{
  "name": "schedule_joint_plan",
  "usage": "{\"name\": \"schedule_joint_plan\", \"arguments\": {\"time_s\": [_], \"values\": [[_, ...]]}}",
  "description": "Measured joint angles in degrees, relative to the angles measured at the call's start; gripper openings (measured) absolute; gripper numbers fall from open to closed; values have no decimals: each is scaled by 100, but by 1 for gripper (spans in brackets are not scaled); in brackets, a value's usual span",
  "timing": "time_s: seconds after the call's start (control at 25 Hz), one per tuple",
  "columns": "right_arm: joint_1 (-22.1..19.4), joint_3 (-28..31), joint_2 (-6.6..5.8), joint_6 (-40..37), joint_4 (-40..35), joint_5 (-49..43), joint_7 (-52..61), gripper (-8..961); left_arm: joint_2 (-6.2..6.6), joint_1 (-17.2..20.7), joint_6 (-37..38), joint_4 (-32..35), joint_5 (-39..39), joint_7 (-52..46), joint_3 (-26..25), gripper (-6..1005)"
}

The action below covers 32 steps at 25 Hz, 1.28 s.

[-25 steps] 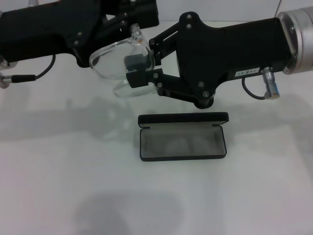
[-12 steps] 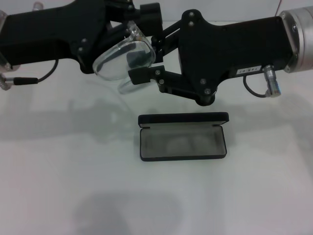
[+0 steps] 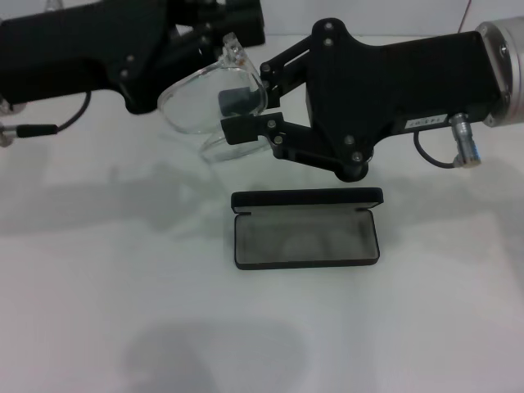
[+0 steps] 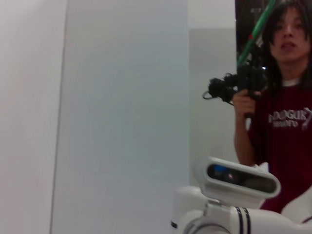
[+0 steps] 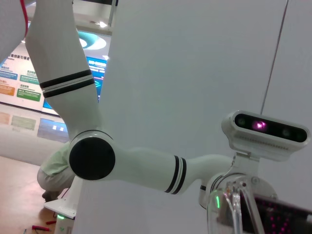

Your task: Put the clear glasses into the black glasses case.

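Observation:
The clear glasses (image 3: 201,102) hang in the air above the table's back, held up between my two arms in the head view. My left gripper (image 3: 214,39) comes in from the left and is shut on the top of the frame. My right gripper (image 3: 239,113) reaches in from the right and sits at the lens nearest the case. The black glasses case (image 3: 307,229) lies open on the white table just in front of and below them, grey lining up and lid standing at the back. Nothing is in the case.
The white table (image 3: 123,286) spreads around the case. A cable and plug (image 3: 458,143) hang under the right wrist. The wrist views show the room, a person with a camera (image 4: 278,97) and the robot's head (image 5: 265,129) and arms.
The right arm and the glasses have shifted slightly right. The left gripper dipped and tilted the glasses, then settled back. The case has not moved.

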Motion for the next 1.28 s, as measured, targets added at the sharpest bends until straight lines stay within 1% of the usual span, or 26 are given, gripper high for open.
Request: {"name": "schedule_joint_plan", "arguments": {"time_s": [0.28,0.44,0.56,0.68,0.72,0.76,0.84,0.96,1.28], "values": [[-120,0,5,-93,-23,88,-58,111,-49,64,-6,-7,-133,37,-417,98],[-347,-3,9,-169,-108,329,-291,110,-96,93,-42,-22,-143,85,-975,98],[-629,-6,9,-302,-222,588,-618,110,-151,105,-50,-42,-152,97,-1655,98],[-899,-3,8,-663,-247,959,-1148,110,-193,107,-87,-94,-166,99,-2148,98],[-1036,-8,8,-954,-240,1203,-1449,110,-200,111,-135,-154,-189,97,-2246,98],[-1036,-8,8,-954,-240,1203,-1449,110,-201,114,-179,-211,-214,96,-2294,98],[-1082,-9,8,-1192,-204,1343,-1649,110,-195,104,-276,-342,-213,96,-2268,98],[-1046,-20,10,-1433,-175,1396,-1842,110,-202,17,-356,-467,-61,98,-2070,98],[-866,-58,22,-1450,-139,1453,-2091,110,-252,-185,-373,-598,67,-84,-1204,98]]}}
